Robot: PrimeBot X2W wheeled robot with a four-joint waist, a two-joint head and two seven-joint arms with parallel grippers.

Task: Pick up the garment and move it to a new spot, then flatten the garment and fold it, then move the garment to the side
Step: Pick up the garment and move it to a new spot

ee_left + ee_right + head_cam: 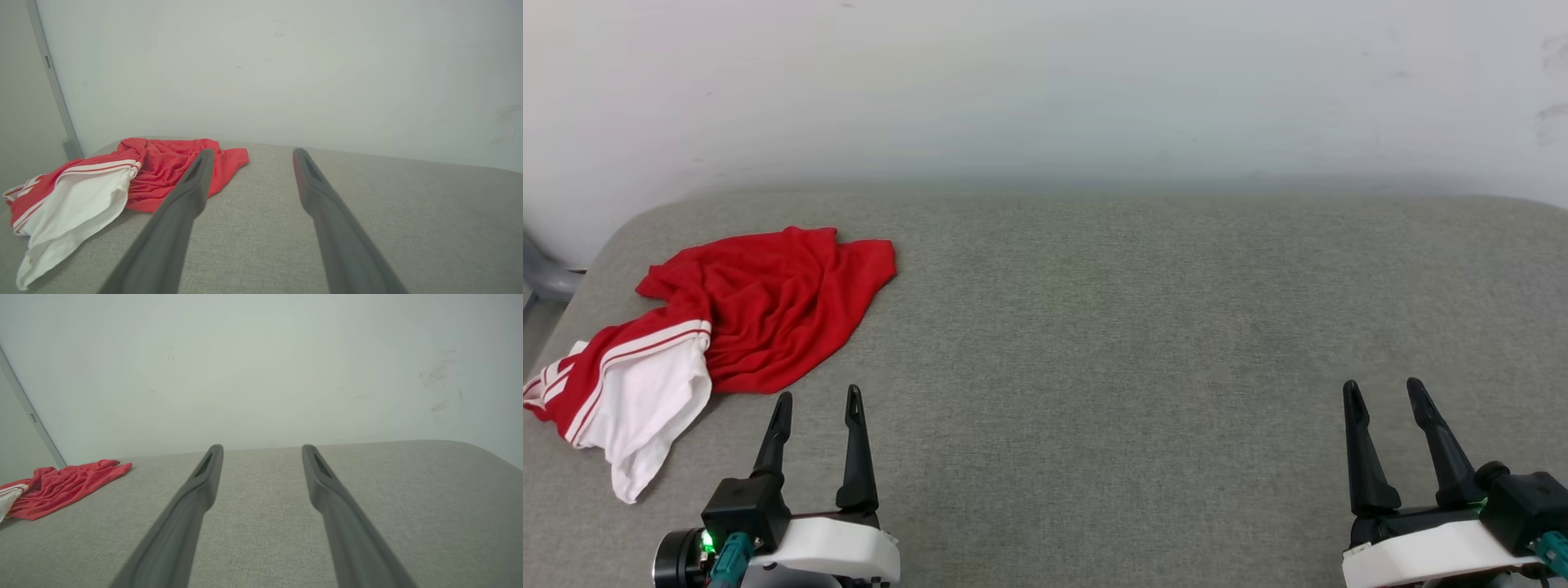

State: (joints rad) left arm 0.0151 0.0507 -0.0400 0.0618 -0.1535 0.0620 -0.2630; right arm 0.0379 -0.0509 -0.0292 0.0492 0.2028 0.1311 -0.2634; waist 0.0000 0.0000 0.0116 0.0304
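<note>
The garment [743, 314] lies crumpled at the left of the grey padded surface: red cloth with a white sleeve and red-white striped trim hanging toward the near left edge. In the left wrist view the garment [163, 171] sits just beyond and left of my left fingers; in the right wrist view the garment [61, 486] is far off to the left. My left gripper [818, 398] stands open just in front of the garment's near hem, touching nothing. My right gripper [1384, 385] stands open at the lower right over bare fabric, holding nothing.
The grey upholstered surface [1135, 327] stretches wide to the right of the garment. A pale wall [1045, 82] rises right behind its far edge. A grey frame piece [543, 278] shows past the surface's left edge.
</note>
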